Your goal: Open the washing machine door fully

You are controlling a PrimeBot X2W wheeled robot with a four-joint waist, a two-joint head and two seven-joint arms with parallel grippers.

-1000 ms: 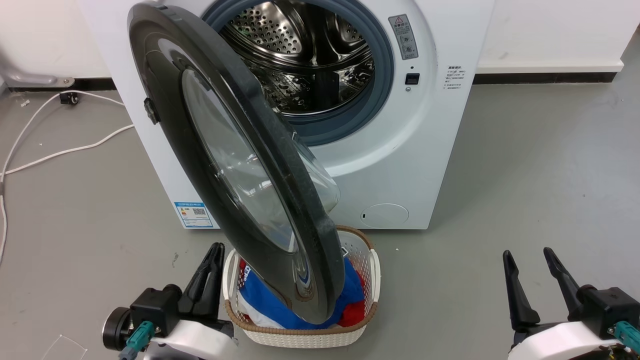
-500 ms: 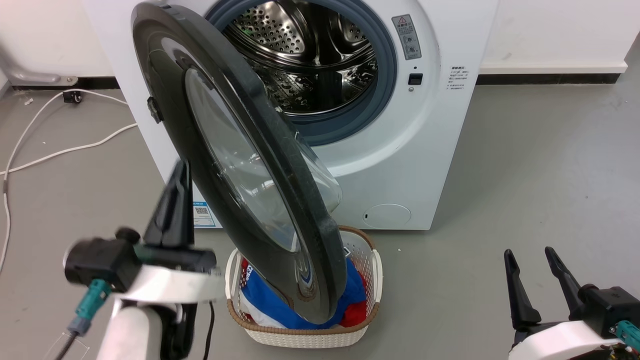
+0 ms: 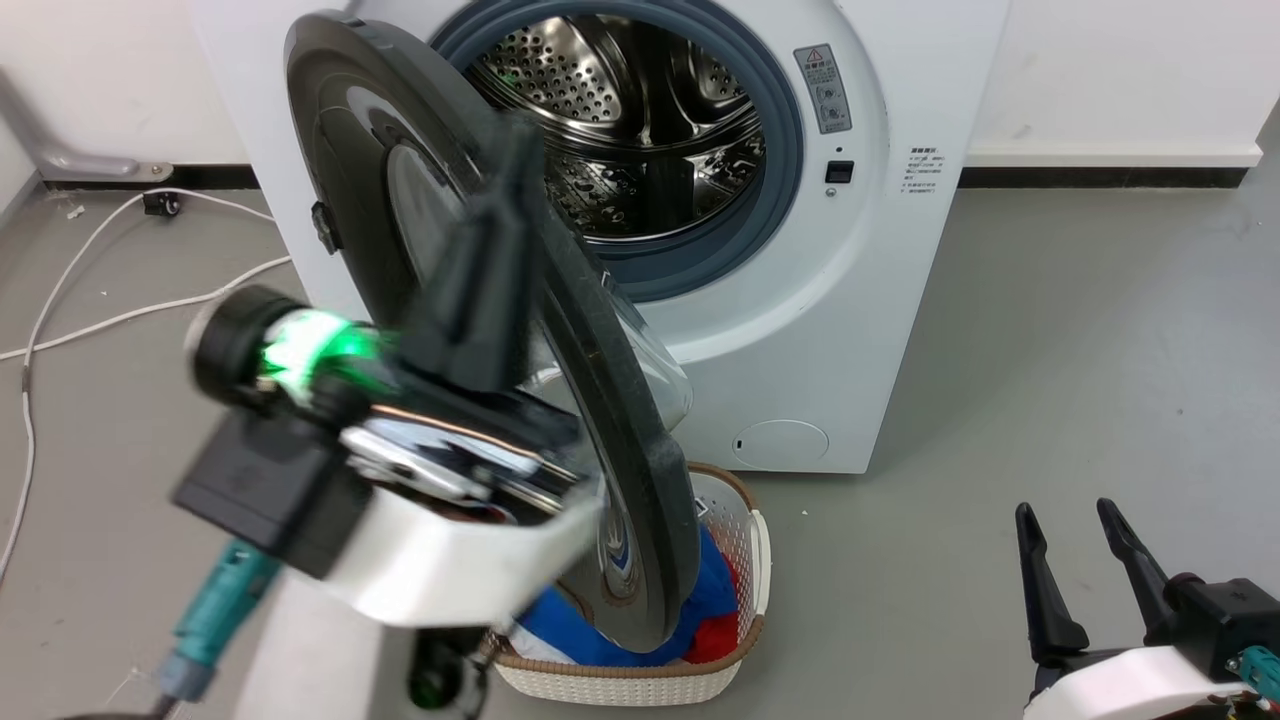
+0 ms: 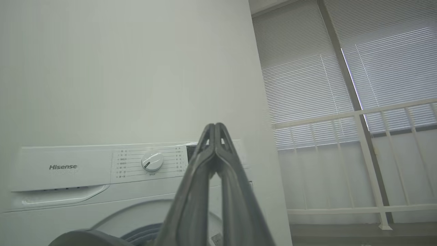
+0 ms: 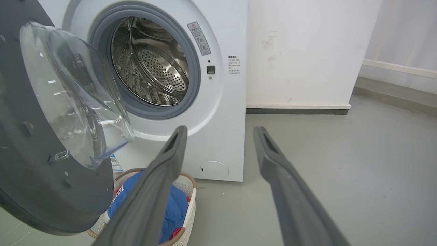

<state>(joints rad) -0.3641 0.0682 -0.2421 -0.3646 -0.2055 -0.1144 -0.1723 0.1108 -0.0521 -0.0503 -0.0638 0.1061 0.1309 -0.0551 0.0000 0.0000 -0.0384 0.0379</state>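
Washing machine (image 3: 880, 300), a big white front-loader, stands on a grey floor against a white wall. Its steel drum (image 3: 630, 130) shows inside a grey-blue gasket (image 3: 785, 190).

The washing machine door (image 3: 345, 170), a glossy black disc with a clear domed window, hangs from the left side of the opening. It juts out toward me, roughly halfway through its swing. The mouth is uncovered, but the door is not folded back.

I judge the task partly done: the door is unlatched and swung out. What is left is to carry it further round to the left until it stops.

A white laundry basket (image 3: 640, 685) of blue and red clothes sits on the floor at the machine's foot, under the door's lower edge.

My left gripper (image 3: 515, 160) is raised, blurred, in front of the door's outer face. The left wrist view shows its fingers (image 4: 201, 171) pressed together on nothing, pointing up at the control panel. Whether it touches the door I cannot tell.

My right gripper (image 3: 1063, 508) hangs low over the floor's near right corner, well apart from the door, fingers spread and empty.
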